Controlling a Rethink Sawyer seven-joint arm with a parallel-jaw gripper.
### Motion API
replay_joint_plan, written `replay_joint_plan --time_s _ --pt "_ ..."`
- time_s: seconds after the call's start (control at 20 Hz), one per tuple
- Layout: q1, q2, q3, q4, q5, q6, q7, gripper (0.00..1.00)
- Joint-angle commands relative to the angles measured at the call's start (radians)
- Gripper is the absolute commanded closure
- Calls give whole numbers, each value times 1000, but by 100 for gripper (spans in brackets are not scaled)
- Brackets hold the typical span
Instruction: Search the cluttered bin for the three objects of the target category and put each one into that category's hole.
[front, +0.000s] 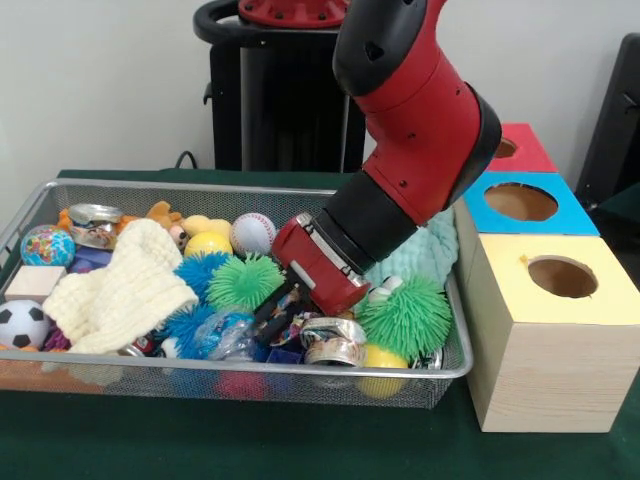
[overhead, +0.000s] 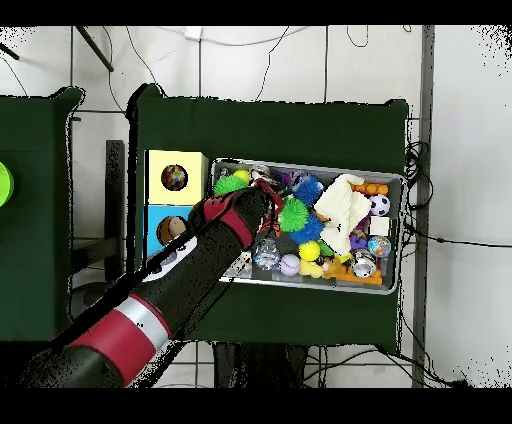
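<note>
Hard to make out, low centre of the front view: dark gripper (front: 278, 312) buried in clutter, so cannot tell whether spread or closed. Red and black arm (front: 400, 150) covering much of the wire mesh bin's (front: 240, 380) right half. Just left of the gripper tips, a green spiky rubber ball (front: 245, 281); just right, a shiny silver tin can, then a second green spiky ball (front: 408, 316). Further left, a cream knitted cloth (front: 125, 290) and small soccer ball (front: 22, 323); behind the gripper tips, a white baseball. At right frame, yellow-topped wooden box with round hole (front: 562, 277), then blue-topped (front: 520, 202) and red-topped (front: 520, 147) boxes behind. Dark green tablecloth (front: 250, 440) beneath; pale wall behind
</note>
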Motion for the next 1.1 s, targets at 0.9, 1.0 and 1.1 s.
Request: replay_joint_plan --time_s 0.9,1.0,1.1 --pt "-358 -429 683 111 -385 209 -470 0" --pt "-352 -450 676 81 -397 266 -478 0" --pt "-350 -471 679 27 -405 367 -515 0"
